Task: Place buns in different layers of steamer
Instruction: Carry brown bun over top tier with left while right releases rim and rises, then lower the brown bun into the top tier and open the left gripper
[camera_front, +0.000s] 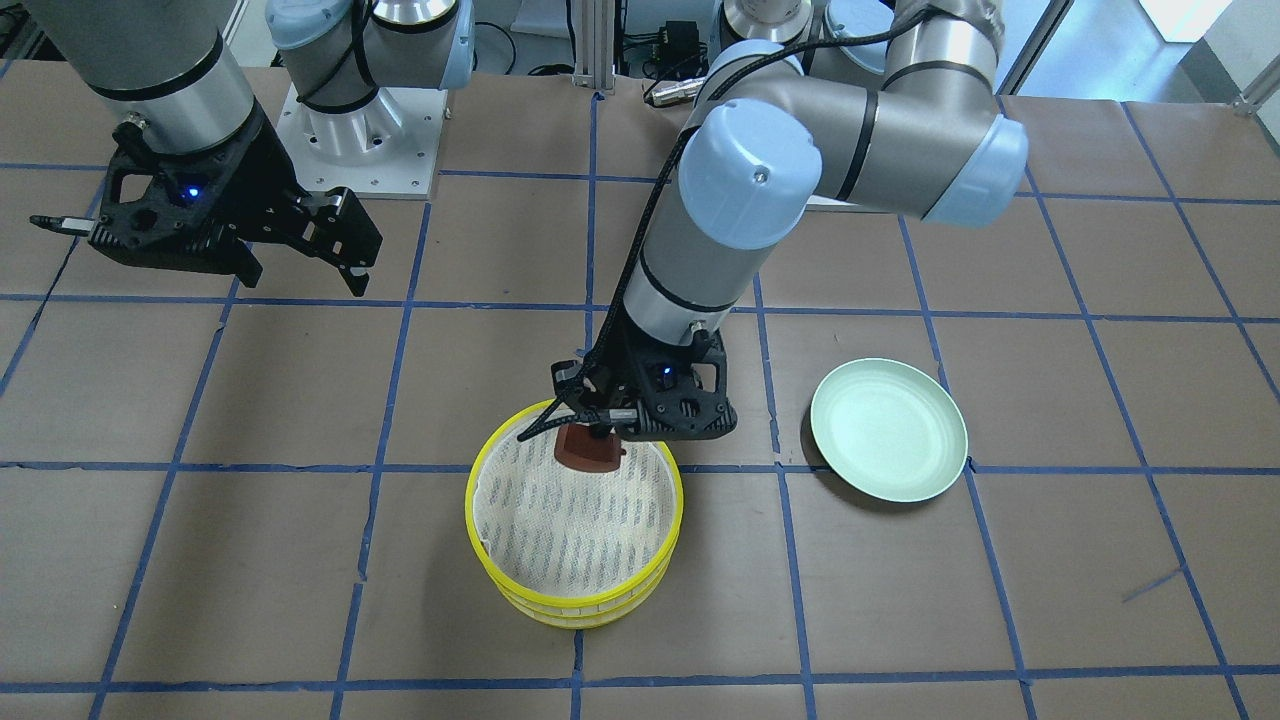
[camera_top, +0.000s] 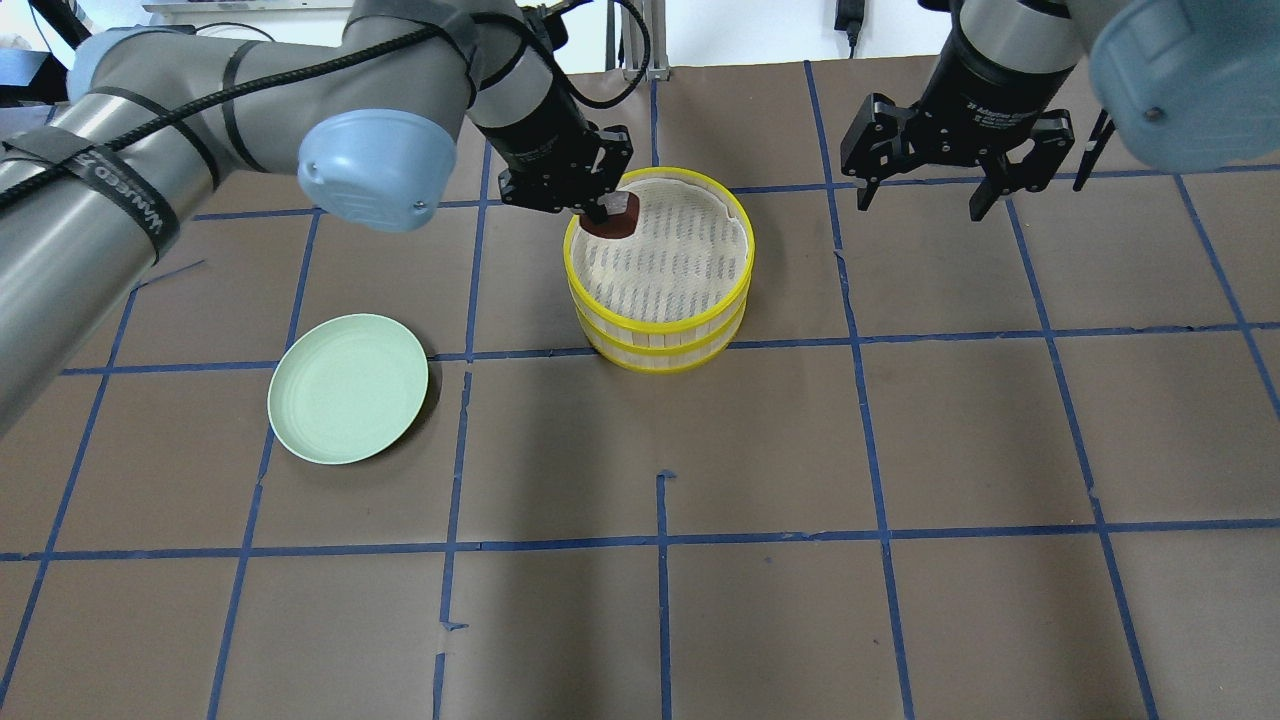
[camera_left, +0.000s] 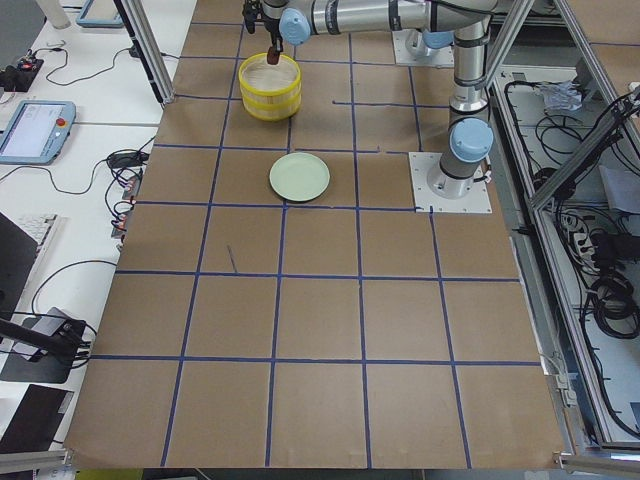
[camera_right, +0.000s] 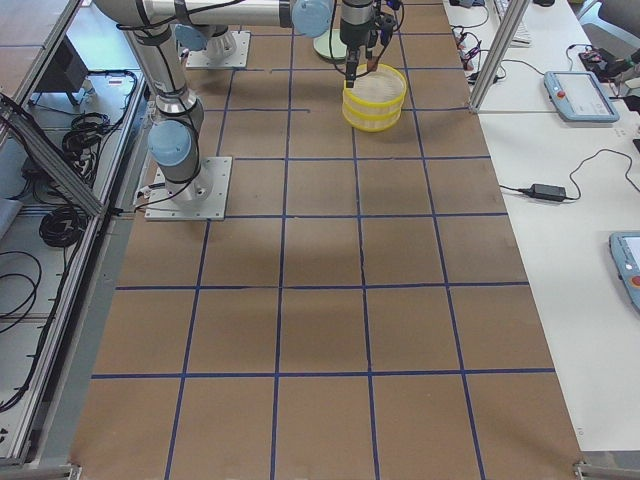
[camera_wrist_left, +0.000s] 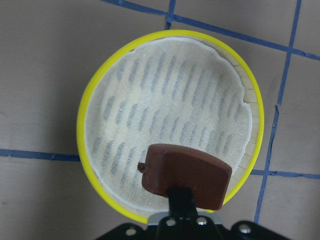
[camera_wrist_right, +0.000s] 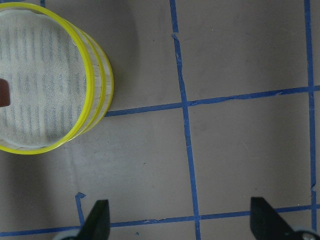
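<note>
Step in hand: setting the dark bun into the upper tray.

- Left end effector (camera_top: 601, 206) is clamped on the reddish-brown bun (camera_wrist_left: 186, 175), gripping it from above. The bun hangs over the left part of the top layer (camera_wrist_left: 170, 100), close to the yellow rim. From the side views I judge it to be above the mesh, not resting on it.
- The steamer (camera_top: 660, 325) stands stacked on the desk (camera_top: 800, 450), with the top layer seated on the lower layer (camera_top: 662, 357). The mesh liner of the top one shows only its grey dashes.
- White bun: not seen in any view. It could be in the lower layer, hidden under the top one; cannot tell.

Next move, as I judge it: shift a little to the right, toward the tray's middle, so the bun's edge clears the rim. Then lower it straight down to the mesh and part the fingers. The bun has a flat face and should sit without rolling.

In the way:
- The rim just below the bun is the main hazard, since a drop from here could land the bun half on the edge.
- The liner's edge looks ragged and lifted on the right side, away from the drop spot.

Around:
- Right end effector (camera_top: 922, 195) hangs over the bare desk well to the right of the steamer, fingers wide apart and holding nothing. It is off the left arm's path.
- Pale green plate (camera_top: 348, 402) lies left of the steamer, well apart and nearer than it in the overhead view. It is no obstacle.
</note>
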